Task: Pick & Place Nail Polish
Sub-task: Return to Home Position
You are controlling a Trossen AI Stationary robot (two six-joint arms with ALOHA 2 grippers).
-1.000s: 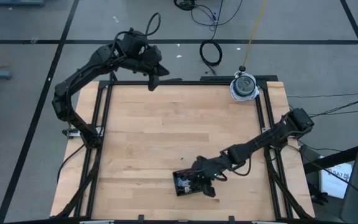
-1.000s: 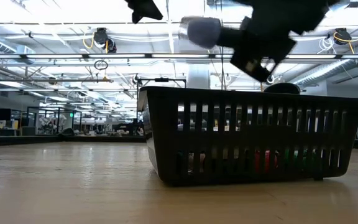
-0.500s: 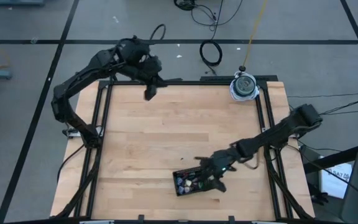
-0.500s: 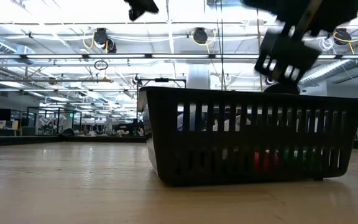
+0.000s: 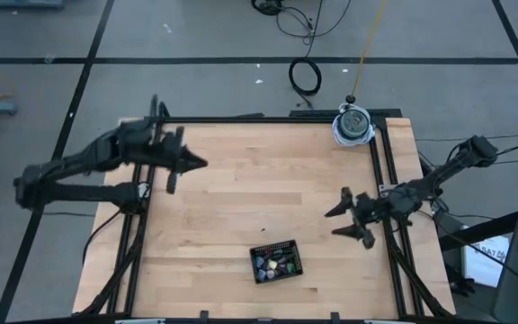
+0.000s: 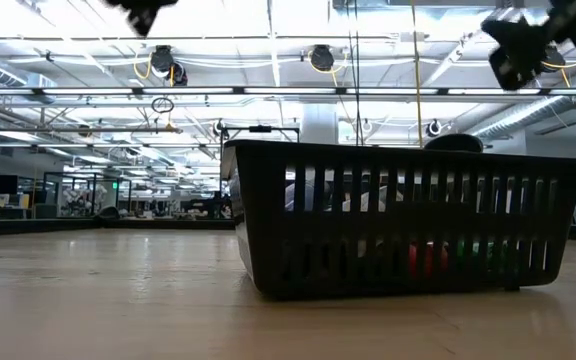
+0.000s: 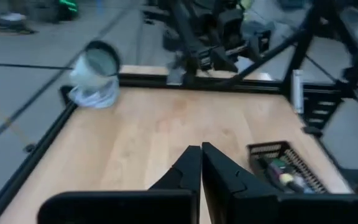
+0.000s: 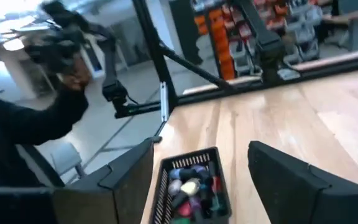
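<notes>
Nail polish bottles [image 5: 272,264] lie in the black bin [image 5: 273,247], near centre; none loose; left gripper [image 5: 192,165] pressed together, right gripper [image 5: 335,221] spread; placing judged complete.

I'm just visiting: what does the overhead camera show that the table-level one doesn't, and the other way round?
Only the high view shows the whole wooden table, with the left gripper near its left edge, the right gripper near its right edge, and a round white object at a far corner.

Only the low view shows the hall behind the table and its ceiling lights.

Both show the black bin holding the nail polish bottles. The high view sees them from above. The low view sees them only as red and green glimpses through the bin's slats.
</notes>
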